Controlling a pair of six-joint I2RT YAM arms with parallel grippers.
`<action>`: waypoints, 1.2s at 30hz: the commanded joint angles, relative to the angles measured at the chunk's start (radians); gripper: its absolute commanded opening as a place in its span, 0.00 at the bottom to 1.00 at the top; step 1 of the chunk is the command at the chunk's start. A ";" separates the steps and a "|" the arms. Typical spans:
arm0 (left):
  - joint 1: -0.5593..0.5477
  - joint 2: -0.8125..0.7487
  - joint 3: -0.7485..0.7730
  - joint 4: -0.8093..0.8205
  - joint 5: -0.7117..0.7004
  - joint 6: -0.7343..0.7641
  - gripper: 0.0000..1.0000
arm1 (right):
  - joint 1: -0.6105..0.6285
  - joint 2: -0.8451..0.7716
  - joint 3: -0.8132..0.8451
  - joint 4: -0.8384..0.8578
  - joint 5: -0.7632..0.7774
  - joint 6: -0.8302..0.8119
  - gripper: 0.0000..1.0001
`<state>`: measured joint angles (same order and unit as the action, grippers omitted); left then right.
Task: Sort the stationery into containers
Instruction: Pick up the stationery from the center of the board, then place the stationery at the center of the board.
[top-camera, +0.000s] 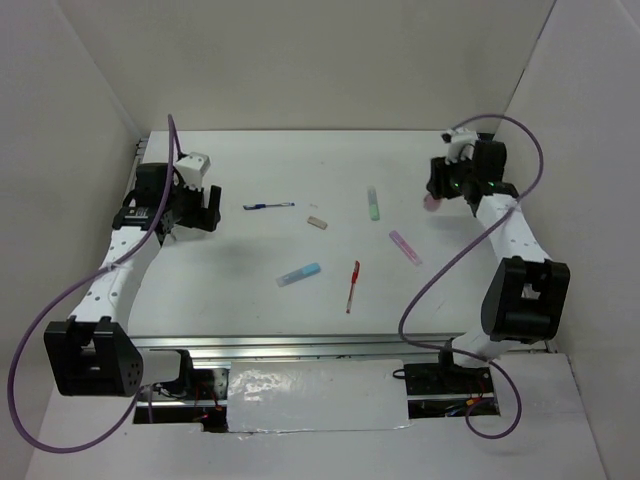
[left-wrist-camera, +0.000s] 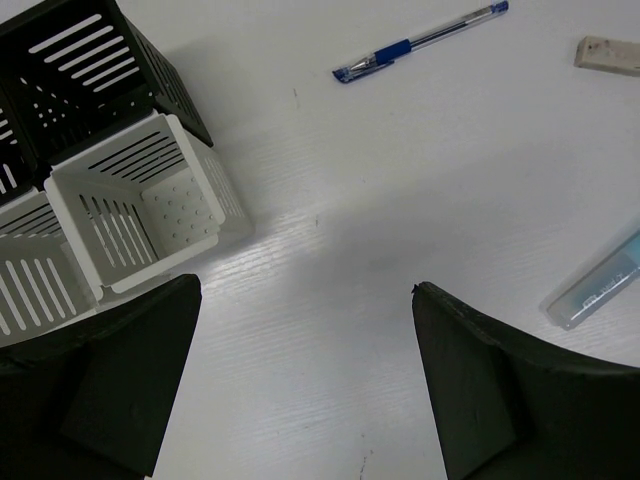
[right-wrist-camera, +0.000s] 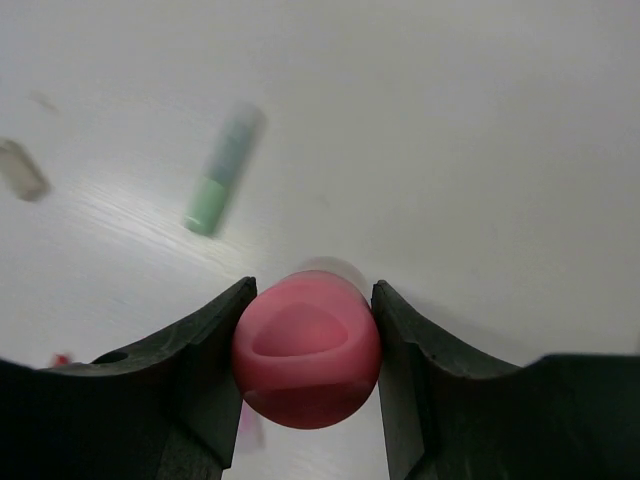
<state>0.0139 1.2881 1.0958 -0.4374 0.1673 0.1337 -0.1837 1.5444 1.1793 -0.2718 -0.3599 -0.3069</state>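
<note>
The right gripper (right-wrist-camera: 312, 292) has its two black fingers (right-wrist-camera: 205, 340) pressed against opposite sides of a glossy pink rounded object (right-wrist-camera: 305, 352) with a shallow dent in its face, so it is gripping that piece at the far right of the white table (top-camera: 250, 150). The piece is held clear of the surface. Just past it on the table lies the stubby pale-green marker (right-wrist-camera: 222, 172), blurred in the wrist view. In the overhead view the flat lilac marker (top-camera: 404, 247) lies nearer the arm bases than this gripper. The left gripper (left-wrist-camera: 305, 385) stands with its jaws spread wide and nothing between them, above bare table at the far left. Just beside its left finger (left-wrist-camera: 100, 385) is the cluster of square slotted containers, with a white plastic bin (left-wrist-camera: 140, 200) nearest and a black bin of the same form (left-wrist-camera: 90, 70) behind it, touching. Farther out lie the thin blue pen (left-wrist-camera: 420, 42) and the small beige eraser block (left-wrist-camera: 608, 55). The light-blue marker (left-wrist-camera: 600, 285) is near the right finger. The thin red pen (top-camera: 352, 286) lies mid-table, just right of the light-blue marker.
</note>
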 joint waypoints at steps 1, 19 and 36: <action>-0.003 -0.070 0.042 0.003 0.078 0.017 0.99 | 0.225 -0.052 0.195 -0.047 -0.059 -0.011 0.16; 0.179 -0.184 0.015 -0.021 0.227 -0.206 0.99 | 0.871 0.500 0.537 0.051 0.021 0.101 0.15; 0.172 -0.196 -0.059 0.034 0.230 -0.171 0.99 | 0.918 0.500 0.425 0.134 0.113 0.135 0.61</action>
<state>0.1890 1.0927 1.0405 -0.4580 0.3725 -0.0532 0.7326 2.0911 1.6157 -0.1833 -0.2707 -0.1844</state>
